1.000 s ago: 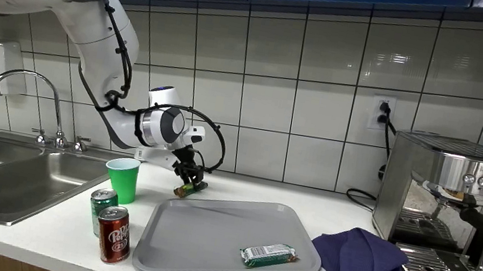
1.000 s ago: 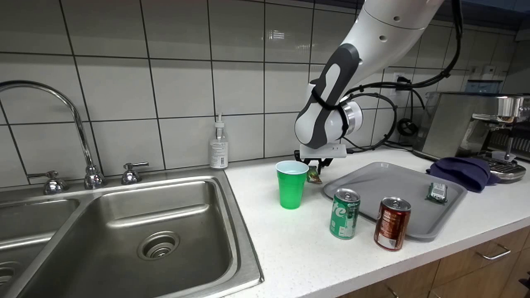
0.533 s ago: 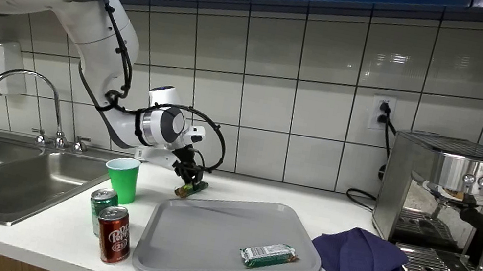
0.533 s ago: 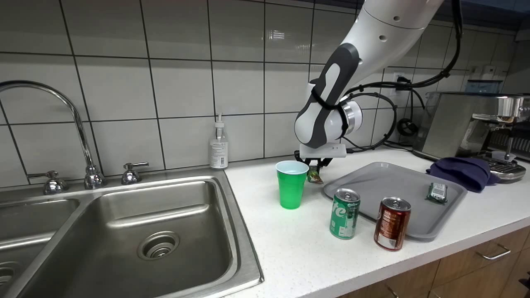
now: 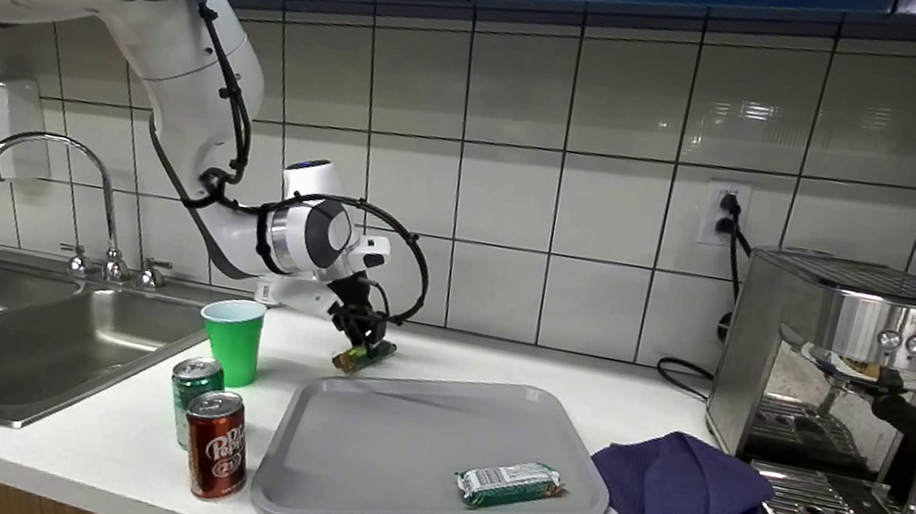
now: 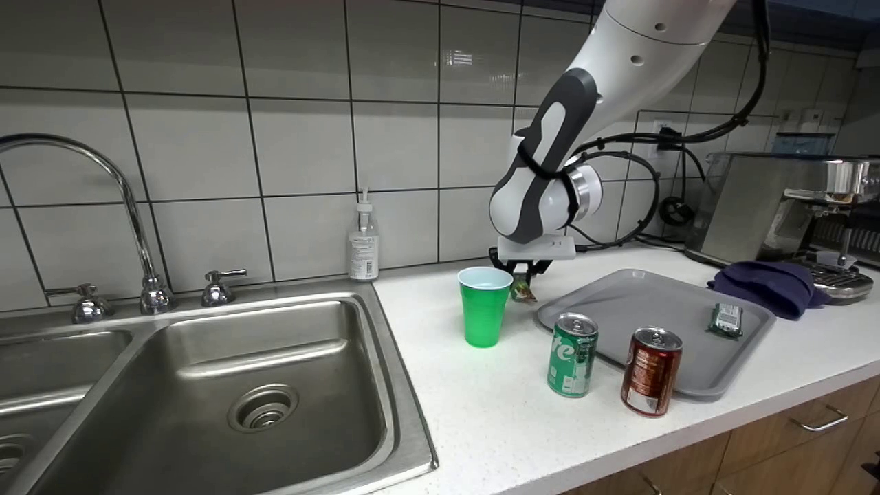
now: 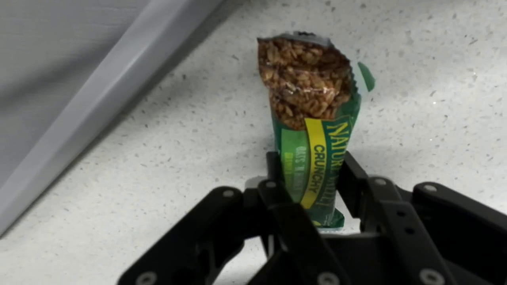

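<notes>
Two black fingers of the gripper are clamped on the sides of a green-wrapped granola bar — we find it over the white counter, just beside the grey tray, though we cannot tell whether it touches the surface. In an exterior view we see another wrapped bar on the tray — and, upright on the counter, a green cup, a green can and a red can.
</notes>
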Controlling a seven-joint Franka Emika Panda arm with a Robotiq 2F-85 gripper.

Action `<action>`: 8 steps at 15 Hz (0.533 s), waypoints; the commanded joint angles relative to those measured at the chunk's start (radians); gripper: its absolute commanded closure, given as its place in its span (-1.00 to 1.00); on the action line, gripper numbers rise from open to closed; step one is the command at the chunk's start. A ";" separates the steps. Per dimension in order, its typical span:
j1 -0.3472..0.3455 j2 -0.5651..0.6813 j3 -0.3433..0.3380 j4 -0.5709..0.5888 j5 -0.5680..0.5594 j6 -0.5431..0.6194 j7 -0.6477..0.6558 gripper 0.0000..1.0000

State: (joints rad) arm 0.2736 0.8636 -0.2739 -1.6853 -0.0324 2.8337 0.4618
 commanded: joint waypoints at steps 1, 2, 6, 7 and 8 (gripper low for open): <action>0.008 -0.055 -0.009 -0.050 0.006 0.000 0.004 0.74; 0.009 -0.064 -0.012 -0.060 0.005 0.003 0.006 0.74; 0.013 -0.109 -0.022 -0.113 0.002 0.016 0.008 0.74; 0.013 -0.122 -0.024 -0.128 0.001 0.018 0.008 0.74; 0.015 -0.136 -0.028 -0.146 -0.001 0.023 0.009 0.74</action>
State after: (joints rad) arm 0.2736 0.8051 -0.2872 -1.7424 -0.0324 2.8402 0.4618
